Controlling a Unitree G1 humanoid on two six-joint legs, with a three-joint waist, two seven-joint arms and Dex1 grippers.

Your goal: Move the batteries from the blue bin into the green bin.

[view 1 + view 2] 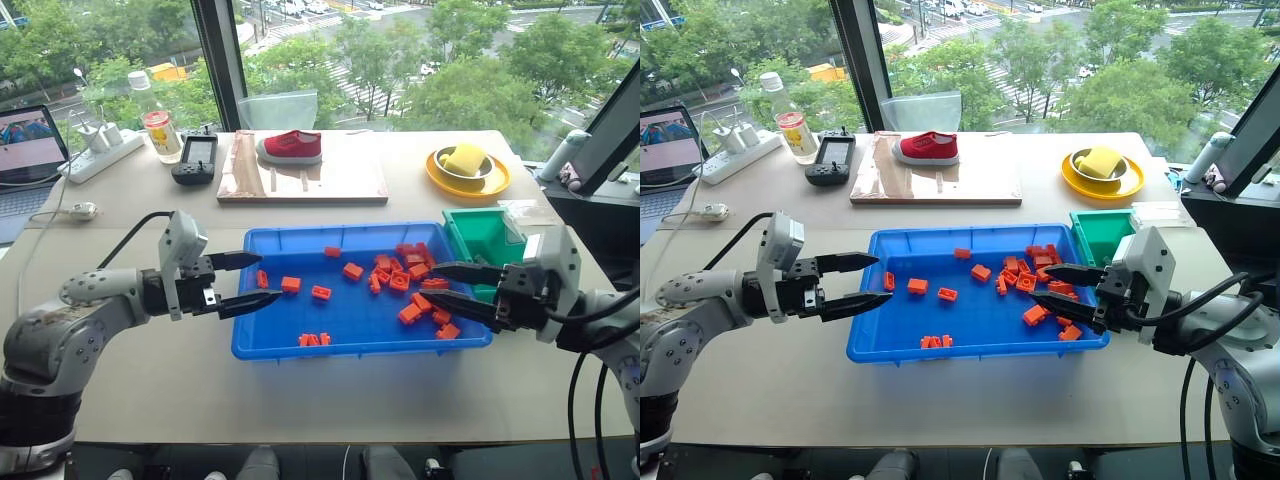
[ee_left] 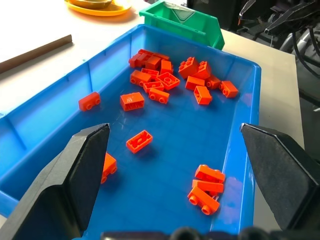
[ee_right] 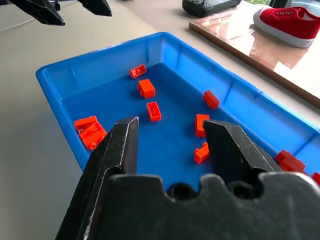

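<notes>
The blue bin (image 1: pixel 300 345) sits mid-surface, the green bin (image 1: pixel 487 236) touching its far right corner. Both pincers, left (image 1: pixel 246 281) and right (image 1: pixel 452 286), hover released and empty. No batteries visible, only orange blocks (image 1: pixel 398 273). Batteries are likely hard, smooth, roll-prone; pinch mid-length.

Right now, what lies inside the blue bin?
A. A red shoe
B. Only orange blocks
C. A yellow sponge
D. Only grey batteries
B: the blue bin holds scattered orange blocks; no grey battery can be seen among them.
</notes>
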